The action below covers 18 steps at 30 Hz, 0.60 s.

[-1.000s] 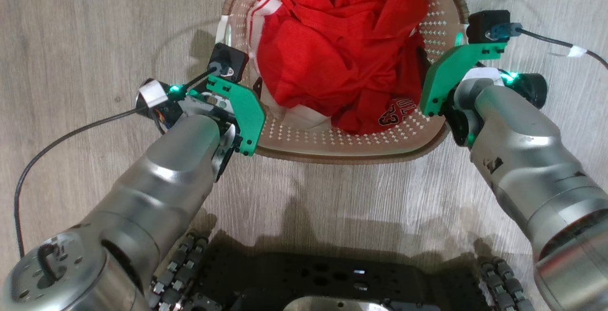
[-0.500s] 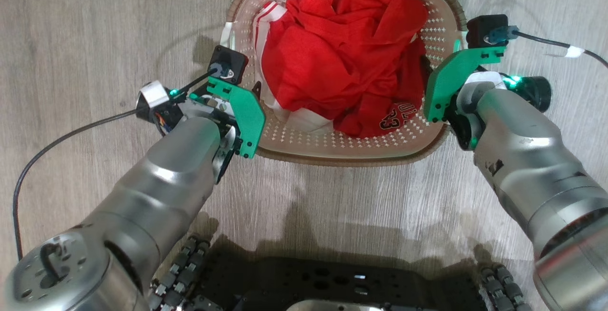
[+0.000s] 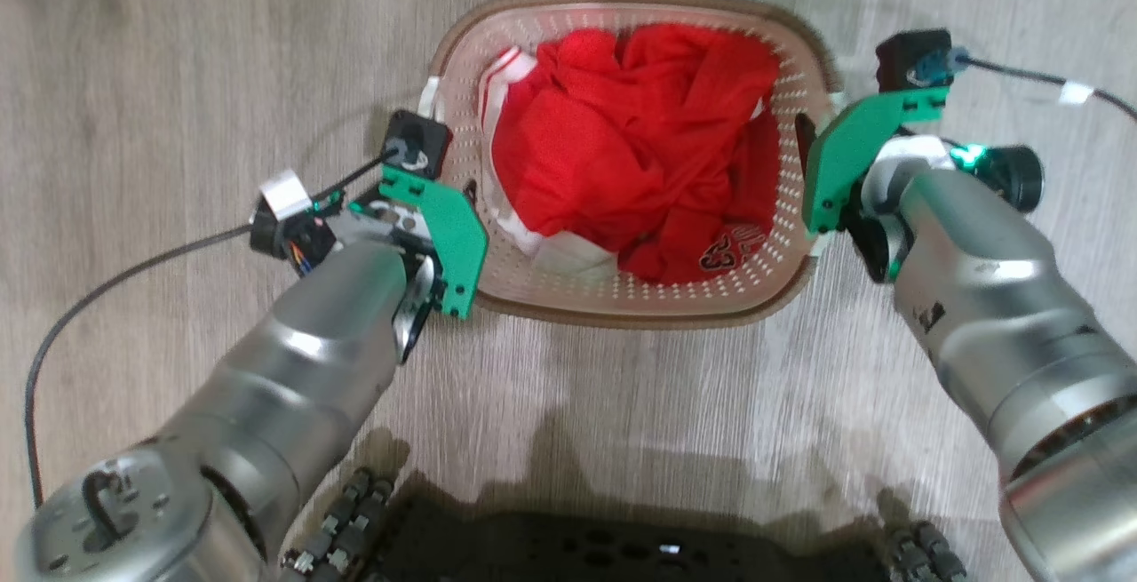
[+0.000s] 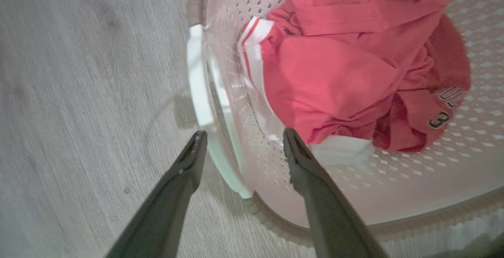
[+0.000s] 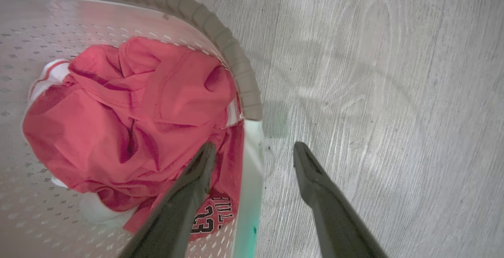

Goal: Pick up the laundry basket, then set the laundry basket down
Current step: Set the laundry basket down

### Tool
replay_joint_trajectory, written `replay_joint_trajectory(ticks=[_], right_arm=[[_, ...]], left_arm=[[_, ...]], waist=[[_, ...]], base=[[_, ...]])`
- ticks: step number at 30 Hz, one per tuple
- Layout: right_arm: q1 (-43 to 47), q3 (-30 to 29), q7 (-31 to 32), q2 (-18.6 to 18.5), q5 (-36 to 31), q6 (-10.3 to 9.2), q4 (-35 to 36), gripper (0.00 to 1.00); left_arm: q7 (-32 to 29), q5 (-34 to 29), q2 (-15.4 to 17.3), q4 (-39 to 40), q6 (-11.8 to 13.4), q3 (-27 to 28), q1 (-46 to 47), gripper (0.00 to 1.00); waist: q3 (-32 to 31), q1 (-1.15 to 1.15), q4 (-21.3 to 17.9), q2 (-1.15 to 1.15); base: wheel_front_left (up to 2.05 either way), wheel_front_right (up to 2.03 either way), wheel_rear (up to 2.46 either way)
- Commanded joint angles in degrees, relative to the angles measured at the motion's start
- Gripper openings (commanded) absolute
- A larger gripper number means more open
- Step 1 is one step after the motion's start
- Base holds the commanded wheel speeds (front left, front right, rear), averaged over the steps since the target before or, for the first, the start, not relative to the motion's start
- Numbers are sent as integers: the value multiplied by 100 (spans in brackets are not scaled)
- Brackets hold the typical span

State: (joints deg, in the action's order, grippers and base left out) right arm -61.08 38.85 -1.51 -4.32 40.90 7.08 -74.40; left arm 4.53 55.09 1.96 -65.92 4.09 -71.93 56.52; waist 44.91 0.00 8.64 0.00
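Left wrist view first: we see the left gripper (image 4: 243, 133) with its jaws spread wide, holding nothing. The two dark fingers straddle the white side handle (image 4: 195, 77) of the laundry basket (image 4: 393, 195). One tip is outside, just beside the handle's outer edge over the floor. The other tip is inside, against the perforated wall near a white patch of cloth.

In the right wrist view the right gripper (image 5: 254, 145) is likewise wide apart and empty, astride the opposite handle (image 5: 252, 179). One finger hangs inside, over the red garment (image 5: 118, 132). The other is outside, clear of the handle, above the grey wood-grain floor (image 5: 393, 92).

Moving outward, the head view shows the laundry basket (image 3: 640, 319) upright, straight ahead of the robot and between its two silver forearms. Its brown woven-look rim runs all the way round except at the two white handles. Its bottom touches the floor (image 3: 178, 75). Inside it lies a crumpled red garment (image 3: 622, 147) with white trim and a dark number print near the right side.

A black cable (image 3: 107, 271) trails from the left wrist across the floor, and the dark robot base (image 3: 622, 555) sits at the lower edge.
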Motion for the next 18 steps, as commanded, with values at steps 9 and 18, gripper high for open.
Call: replay_joint_trajectory(ticks=[9,18], right_arm=[[816,60,-23,145,182,41,202,100],[1358,88,-250,145,872,41,680,100]], left_arm=[[116,142,92,-213,118,-16,-575,100],[545,300,92,-532,206,66,-986,100]], waist=[[-925,0,-91,0],[-1963,0,-260,0]], base=[[0,0,0],[0,0,0]])
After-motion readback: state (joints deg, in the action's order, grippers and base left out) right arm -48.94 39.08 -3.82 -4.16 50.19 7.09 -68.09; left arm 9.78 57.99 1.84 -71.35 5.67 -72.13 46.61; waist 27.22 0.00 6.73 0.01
